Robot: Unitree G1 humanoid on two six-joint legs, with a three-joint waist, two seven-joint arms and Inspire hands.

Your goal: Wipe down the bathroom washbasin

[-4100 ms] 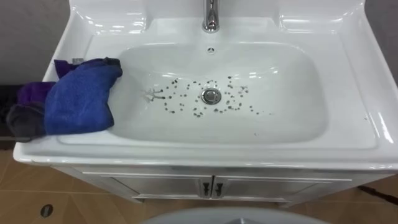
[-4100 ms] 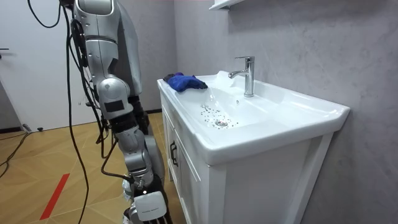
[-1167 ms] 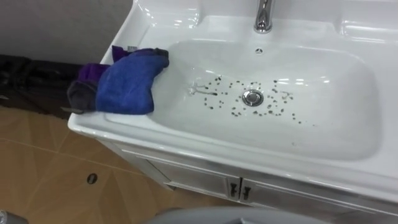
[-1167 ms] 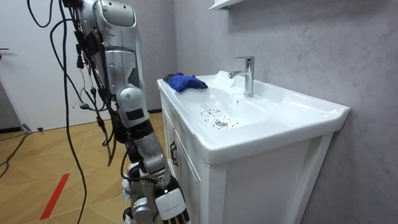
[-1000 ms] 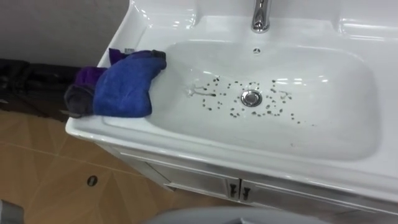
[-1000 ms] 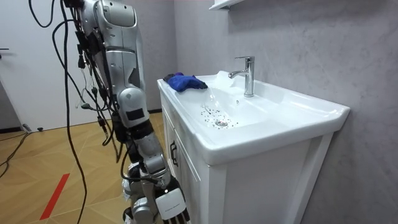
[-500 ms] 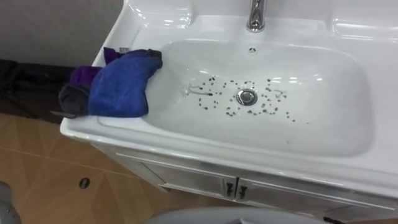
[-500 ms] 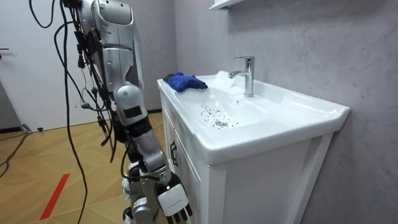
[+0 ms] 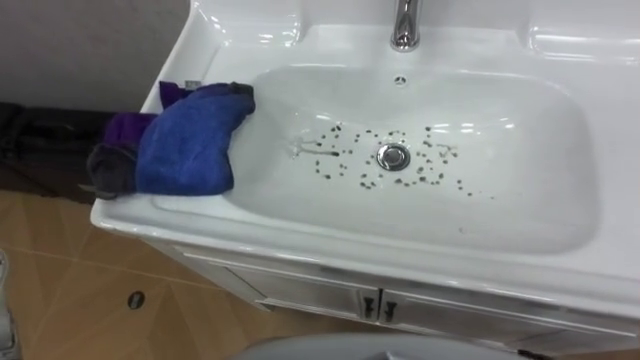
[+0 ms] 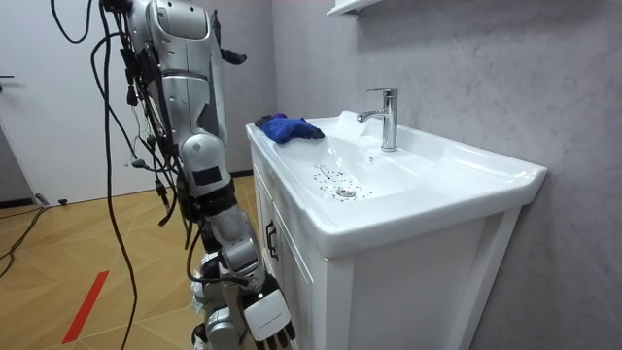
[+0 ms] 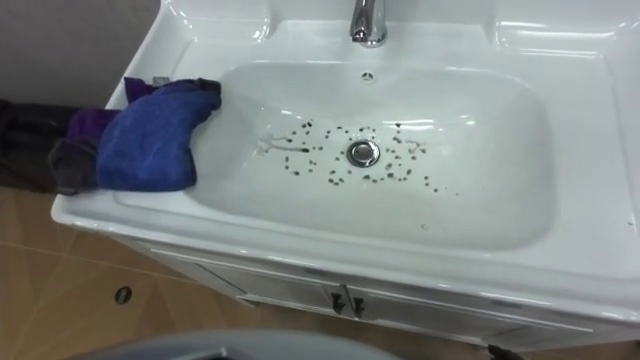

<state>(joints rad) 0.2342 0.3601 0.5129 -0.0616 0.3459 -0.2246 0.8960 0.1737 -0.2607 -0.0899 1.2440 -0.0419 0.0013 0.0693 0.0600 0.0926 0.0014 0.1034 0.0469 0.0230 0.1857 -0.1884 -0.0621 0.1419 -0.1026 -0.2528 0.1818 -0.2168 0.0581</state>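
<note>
Specks of dark grit (image 9: 362,182) could be smeared if the blue terry cloth (image 9: 190,140) (upper left, on the white ceramic basin (image 9: 560,240) rim) is fumbled; the right hand (image 10: 267,321) is seen hanging slack, empty.

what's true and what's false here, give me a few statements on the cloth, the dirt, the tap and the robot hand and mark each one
1. The blue cloth lies on the left rim of the basin, with no hand on it. True.
2. The dark specks are scattered around the drain. True.
3. Water is running from the tap. False: no stream shows below the tap, and the bowl holds just the specks.
4. The robot hand is wiping inside the bowl. False: the right robot hand hangs low beside the cabinet, open and holding nothing.
</note>
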